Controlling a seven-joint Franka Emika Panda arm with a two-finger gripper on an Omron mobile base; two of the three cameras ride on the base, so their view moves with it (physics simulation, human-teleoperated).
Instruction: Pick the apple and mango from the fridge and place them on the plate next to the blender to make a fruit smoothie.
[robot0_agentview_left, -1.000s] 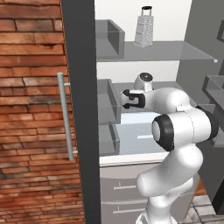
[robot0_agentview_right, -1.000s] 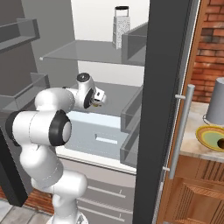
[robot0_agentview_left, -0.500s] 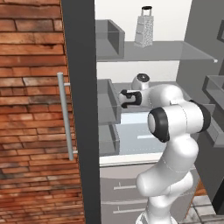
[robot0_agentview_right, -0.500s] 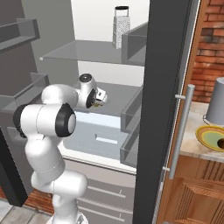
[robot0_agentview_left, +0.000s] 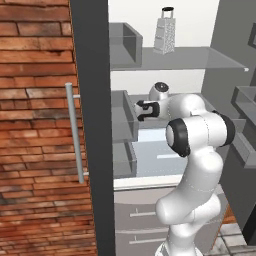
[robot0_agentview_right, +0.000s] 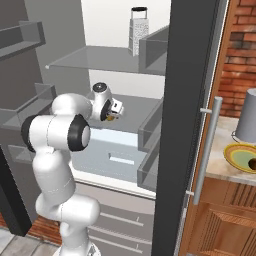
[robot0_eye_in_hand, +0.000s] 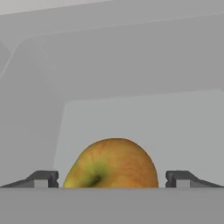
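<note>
The fridge stands open, its dark door to my right. On the middle glass shelf lies an apple, orange-red with a yellow-green patch and a stem dimple. My gripper is open around it, one fingertip on each side with a small gap to the fruit. From the base the gripper is seen reaching in at shelf height. A yellow plate with an olive rim sits on the counter at far right. The mango and the blender are out of view.
A metal grater stands on the upper shelf. Grey bins flank the middle shelf. A plain grey cylinder stands behind the plate. The door's silver handle is close by. A brick wall lies left.
The gripper has crept a little deeper into the shelf. The elbow has swung up and over. The fridge and plate have not moved.
</note>
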